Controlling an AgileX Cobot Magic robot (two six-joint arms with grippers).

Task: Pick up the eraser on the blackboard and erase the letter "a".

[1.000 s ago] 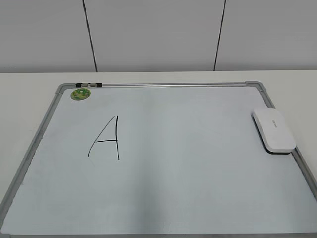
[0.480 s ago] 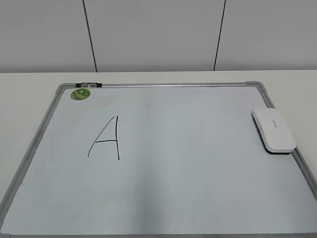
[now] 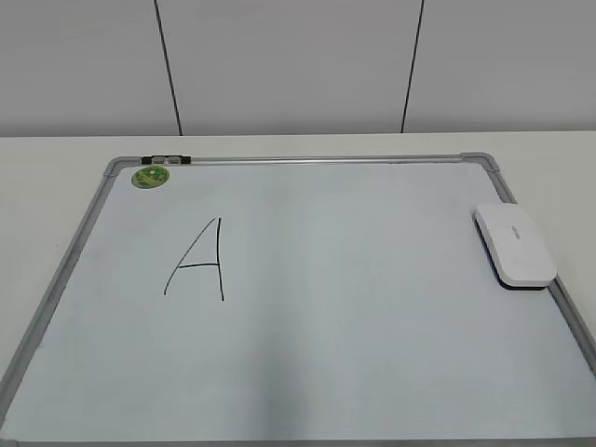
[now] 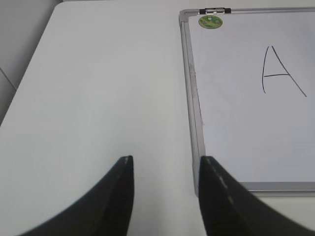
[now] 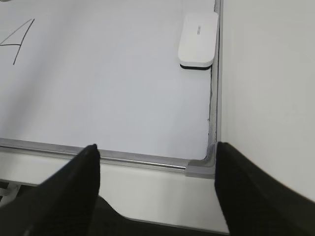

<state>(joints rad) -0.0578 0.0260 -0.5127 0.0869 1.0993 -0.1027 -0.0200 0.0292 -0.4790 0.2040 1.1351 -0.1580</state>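
Whiteboard (image 3: 307, 372): pale surface, silver-grey frame, flat on a white table (image 3: 56, 154); eraser (image 3: 514, 245): white block, dark underside, lying on the board at its right edge, touching the frame, untouched; letter (image 3: 197, 260): a black angular capital "A" on the board's left half, well apart from the eraser; green round magnet (image 3: 149, 176): far left corner; left gripper (image 4: 165, 164): jaws apart, empty, over the table beside the board's near left corner; right gripper (image 5: 157, 150): jaws wide, empty, above the near right corner.

Eraser (image 3: 514, 246) flat at whiteboard (image 3: 372, 372) right edge; capital "A" (image 3: 197, 260) left; green magnet (image 3: 149, 176) top-left.
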